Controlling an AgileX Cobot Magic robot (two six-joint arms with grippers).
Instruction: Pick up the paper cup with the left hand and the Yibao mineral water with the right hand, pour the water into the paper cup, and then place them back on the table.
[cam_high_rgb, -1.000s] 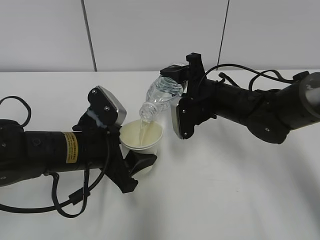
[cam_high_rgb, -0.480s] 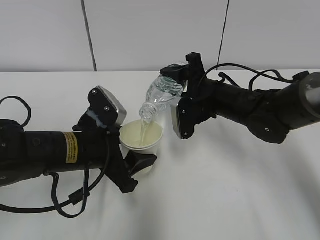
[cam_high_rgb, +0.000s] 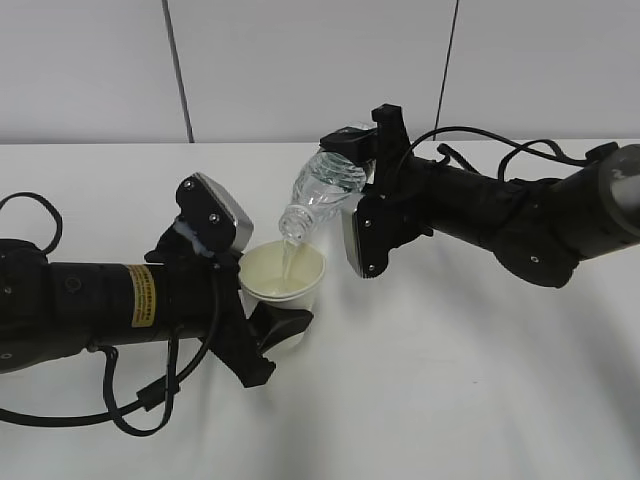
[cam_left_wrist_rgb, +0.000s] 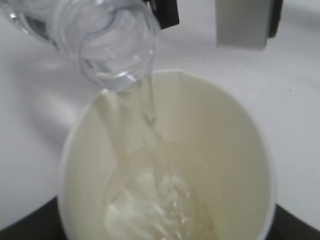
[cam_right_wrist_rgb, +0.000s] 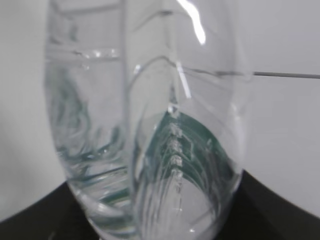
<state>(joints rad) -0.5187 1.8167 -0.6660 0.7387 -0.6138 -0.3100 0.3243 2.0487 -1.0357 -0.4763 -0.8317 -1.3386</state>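
My left gripper (cam_high_rgb: 272, 322) is shut on the white paper cup (cam_high_rgb: 283, 283) and holds it upright at mid-table. In the left wrist view the cup (cam_left_wrist_rgb: 220, 150) fills the frame, cream inside, with water swirling in its bottom. My right gripper (cam_high_rgb: 352, 168) is shut on the Yibao mineral water bottle (cam_high_rgb: 322, 192), tilted mouth-down to the left. The open mouth (cam_left_wrist_rgb: 117, 65) sits just above the cup's far rim, and a thin stream of water runs from it into the cup. The right wrist view shows the clear ribbed bottle (cam_right_wrist_rgb: 150, 125) close up, with the green label seen through it.
The white table (cam_high_rgb: 470, 380) spreads around both arms. A black cable (cam_high_rgb: 130, 405) loops under the left arm. More cables (cam_high_rgb: 480, 140) trail behind the right arm. A grey wall with dark vertical seams stands behind the table.
Water keeps running from the bottle into the cup. Neither arm nor the cup has visibly moved.
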